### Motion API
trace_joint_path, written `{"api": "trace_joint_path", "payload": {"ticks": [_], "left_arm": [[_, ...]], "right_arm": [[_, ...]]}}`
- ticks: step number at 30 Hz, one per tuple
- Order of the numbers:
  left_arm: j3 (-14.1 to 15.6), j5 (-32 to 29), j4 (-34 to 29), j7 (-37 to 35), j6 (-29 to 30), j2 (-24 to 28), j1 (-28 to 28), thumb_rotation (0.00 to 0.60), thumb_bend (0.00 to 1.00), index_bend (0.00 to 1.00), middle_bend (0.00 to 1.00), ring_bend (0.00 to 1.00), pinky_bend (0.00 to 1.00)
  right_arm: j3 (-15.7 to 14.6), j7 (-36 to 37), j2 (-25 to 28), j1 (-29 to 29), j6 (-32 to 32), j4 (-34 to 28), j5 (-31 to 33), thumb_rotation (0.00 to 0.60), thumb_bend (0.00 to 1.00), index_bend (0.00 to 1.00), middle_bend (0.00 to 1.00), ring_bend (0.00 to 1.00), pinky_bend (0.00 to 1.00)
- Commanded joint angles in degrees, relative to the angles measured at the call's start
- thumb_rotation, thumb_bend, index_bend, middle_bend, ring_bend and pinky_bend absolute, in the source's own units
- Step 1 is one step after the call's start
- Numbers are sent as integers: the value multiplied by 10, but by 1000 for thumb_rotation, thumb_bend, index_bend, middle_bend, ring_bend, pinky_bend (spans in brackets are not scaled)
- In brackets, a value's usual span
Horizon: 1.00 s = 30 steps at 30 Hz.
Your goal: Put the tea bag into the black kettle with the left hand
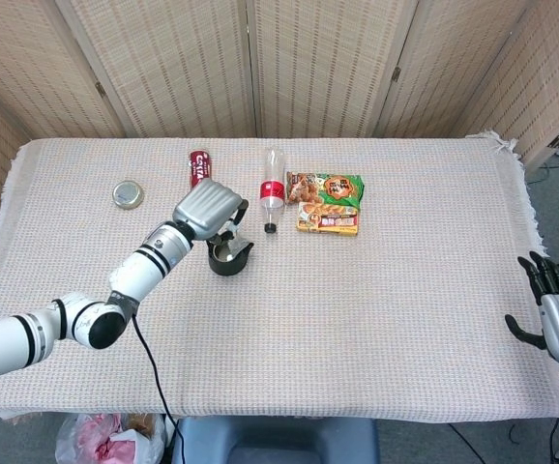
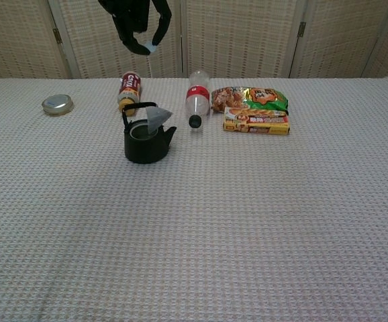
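Observation:
The black kettle (image 2: 144,141) stands open on the cloth, left of centre; in the head view the black kettle (image 1: 229,259) is partly hidden by my hand. My left hand (image 2: 138,23) hovers high above it, pinching the string tag of the tea bag. The grey pyramid tea bag (image 2: 157,118) hangs on its string just over the kettle's rim, at the right side of the opening. From the head view my left hand (image 1: 207,210) covers the kettle's back. My right hand (image 1: 558,314) stays at the table's right edge, fingers spread, holding nothing.
A round metal lid (image 2: 58,103) lies at the far left. Behind the kettle lie a red can (image 2: 129,89), a clear bottle (image 2: 197,98) and two snack packets (image 2: 251,111). The table is covered by a woven cloth (image 2: 248,221).

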Motion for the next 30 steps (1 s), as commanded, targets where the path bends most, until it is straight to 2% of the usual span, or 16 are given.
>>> {"api": "trace_joint_path", "payload": {"ticks": [1, 30], "left_arm": [[1, 13, 14, -10, -3, -7, 2, 600, 371, 568, 1000, 1000, 1000], [-1, 77, 72, -91, -37, -15, 24, 600, 372, 569, 1000, 1000, 1000]], "right_arm": [[1, -3, -1, 0, 1, -1, 1, 600, 227, 0, 0, 0, 0], [7, -21, -7, 5, -7, 0, 18, 600, 227, 0, 0, 0, 0]]}}
